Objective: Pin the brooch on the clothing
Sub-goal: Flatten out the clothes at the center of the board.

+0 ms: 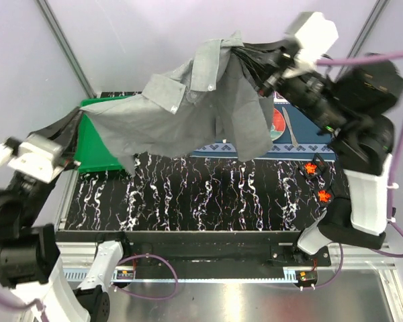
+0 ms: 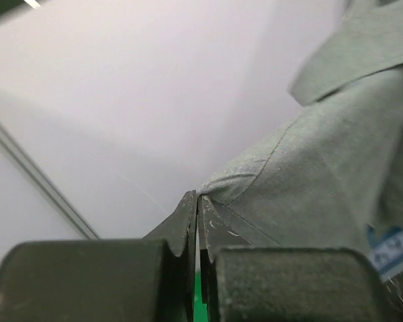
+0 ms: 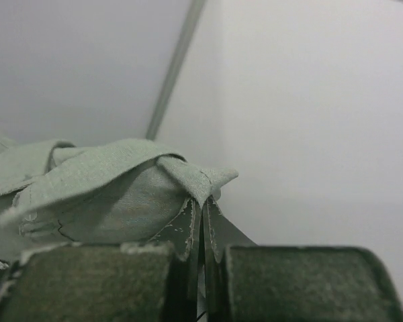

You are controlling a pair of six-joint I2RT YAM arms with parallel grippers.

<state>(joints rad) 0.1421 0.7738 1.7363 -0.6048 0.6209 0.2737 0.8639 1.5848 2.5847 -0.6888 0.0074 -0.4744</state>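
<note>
Top view: a thin grey collared button-up shirt (image 1: 188, 107) hangs spread in the air above the black marbled table (image 1: 188, 201), strung between the two arms.

Left wrist view: the left gripper (image 2: 199, 199) is pinched tight on a seamed edge of the shirt.

Right wrist view: the right gripper (image 3: 203, 204) is clamped on a folded shirt corner, with fabric bunched behind it.
</note>
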